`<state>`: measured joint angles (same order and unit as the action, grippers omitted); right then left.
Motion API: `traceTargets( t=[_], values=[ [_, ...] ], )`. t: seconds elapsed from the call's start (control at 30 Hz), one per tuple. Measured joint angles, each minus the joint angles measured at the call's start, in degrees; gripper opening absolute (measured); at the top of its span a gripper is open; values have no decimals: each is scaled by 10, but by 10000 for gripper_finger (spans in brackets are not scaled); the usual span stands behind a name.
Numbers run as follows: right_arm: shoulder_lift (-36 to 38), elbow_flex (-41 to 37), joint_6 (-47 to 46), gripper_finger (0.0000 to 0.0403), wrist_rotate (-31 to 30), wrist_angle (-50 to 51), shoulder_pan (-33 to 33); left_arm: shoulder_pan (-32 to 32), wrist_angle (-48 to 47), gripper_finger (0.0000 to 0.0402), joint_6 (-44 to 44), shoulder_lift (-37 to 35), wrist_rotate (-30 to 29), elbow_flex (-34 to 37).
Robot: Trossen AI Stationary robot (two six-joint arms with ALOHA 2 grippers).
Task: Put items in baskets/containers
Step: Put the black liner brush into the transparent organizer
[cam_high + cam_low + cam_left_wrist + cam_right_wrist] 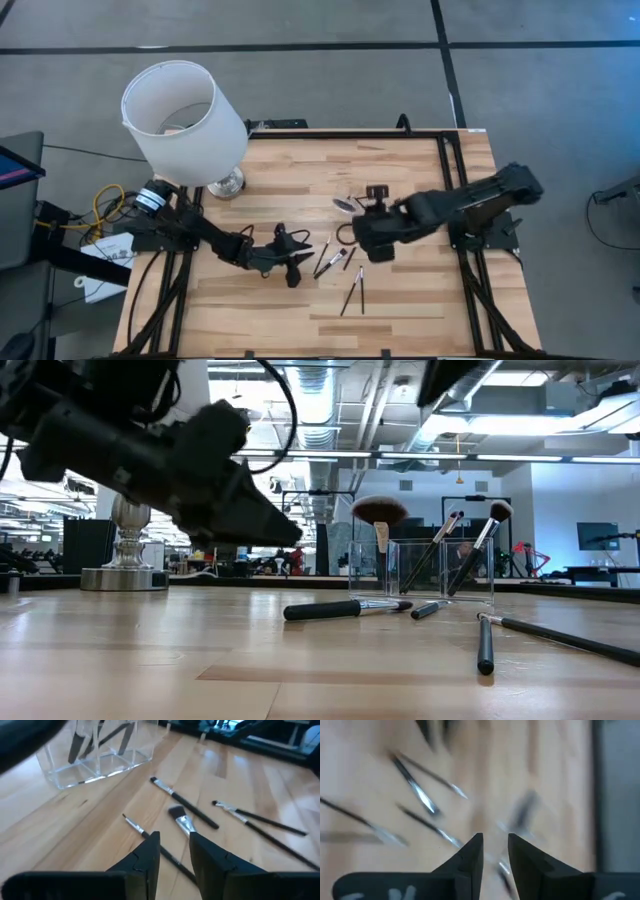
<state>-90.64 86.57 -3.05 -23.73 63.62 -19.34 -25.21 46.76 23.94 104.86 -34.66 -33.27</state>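
Several black-handled makeup brushes lie flat on the wooden table (322,256) (351,292) (185,807) (345,608). The clear plastic container (440,572) (100,755) stands farther back. Brushes stand in it leaning on its walls, one with a wide fluffy head (378,512). My left gripper (300,264) (175,852) hovers open with a narrow gap above a flat-headed brush (180,817) and a thin one (135,825). My right gripper (362,250) (495,850) hangs above the brushes right of the left gripper, fingers slightly apart; its wrist view is blurred.
A big white lampshade (183,120) on a silver lamp base (225,183) (125,575) stands at the table's far left. A black frame (445,150) runs along the far and right edges. Bare wood lies toward the near edge (300,320).
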Motion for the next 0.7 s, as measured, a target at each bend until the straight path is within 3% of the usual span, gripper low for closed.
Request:
traceTargets(
  t=[0.13,0.3,0.43,0.7],
  values=[
    [51,-103,0,81,42,-184,-23,9,-1,102,-10,44,0,-29],
    [83,-217,-12,81,48,-299,-48,19,-3,102,-23,88,-13,-62],
    [89,-255,-30,81,43,-339,-58,22,-3,102,-32,116,-14,-86],
    [89,-258,-27,82,42,-360,-58,32,-5,102,-61,169,-18,-134]
  ],
)
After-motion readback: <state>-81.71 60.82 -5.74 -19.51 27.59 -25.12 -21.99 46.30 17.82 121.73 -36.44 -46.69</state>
